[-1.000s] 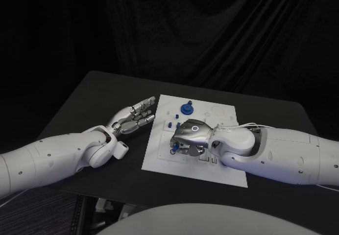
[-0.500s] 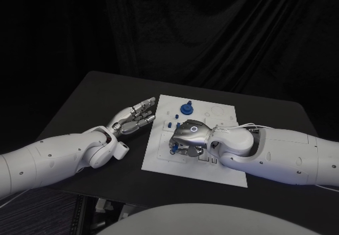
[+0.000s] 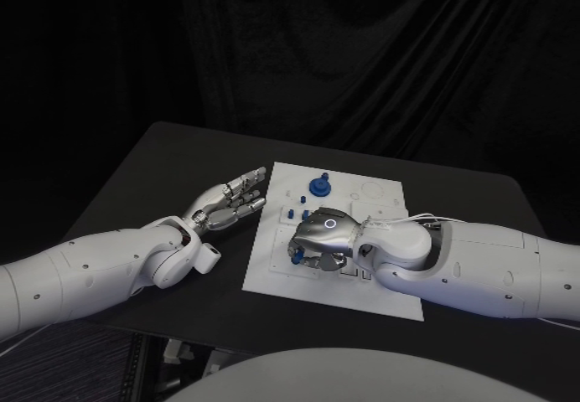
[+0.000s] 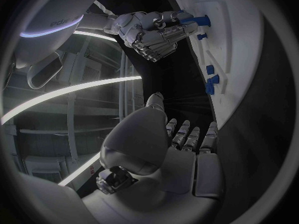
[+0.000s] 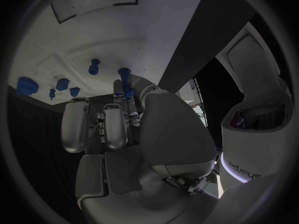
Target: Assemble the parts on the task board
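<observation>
The right hand (image 3: pixel 319 239) is hovering low over the middle of the white task board (image 3: pixel 387 289), fingers curled down onto a blue peg (image 5: pixel 126 83); in the right wrist view the thumb and a fingertip (image 5: pixel 118 87) are pinching that peg where it meets the board. Compared with 1 second ago, this hand is sitting slightly further toward the board's left edge and a touch lower, while the board itself is lying exactly where it was.

The left hand (image 3: pixel 230 203) is held above the black table (image 3: pixel 145 167) just beside the board's left edge, palm down, fingers stretched out and slightly apart, holding nothing; it is staying as it was in the earlier frames.

Other blue parts are standing on the board's far half: a large blue knob (image 3: pixel 319 185) near the far edge and small blue pegs (image 3: pixel 295 198) just beside it, all unmoved.
</observation>
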